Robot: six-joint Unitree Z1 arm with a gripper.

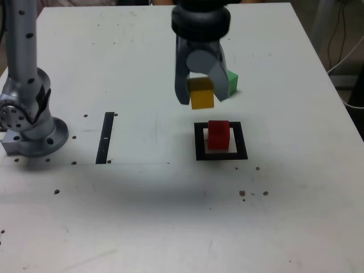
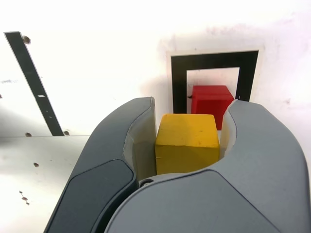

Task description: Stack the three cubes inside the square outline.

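The pincer [image 1: 200, 96] hangs in the air above the bench, its two grey fingers pinching the yellow cube [image 1: 201, 92] between their pale inner pads; in the wrist view the same yellow cube [image 2: 187, 142] sits squarely between the fingers [image 2: 121, 145], gripped on two opposite sides, clear of the bench top

The bench [image 1: 170, 216] is a broad white board, speckled with small screw holes and a few dark marks. The arm's grey base [image 1: 31, 128] stands near the bench edge at the exterior view's left

The square outline [image 1: 221, 141], a thick black frame with a pale middle, lies toward the bench edge at the exterior view's right, about midway between the near and far edges. A narrow black strip [image 1: 105, 137] lies flat between the base and the outline, well apart from both

The red cube [image 1: 218, 134] stands inside the square outline, resting on its pale middle. The lifted yellow cube hangs near it, off toward the far edge of the bench rather than straight above it. The green cube [image 1: 232, 82] rests on the bench farther back still, outside the outline, partly hidden behind one finger of the pincer
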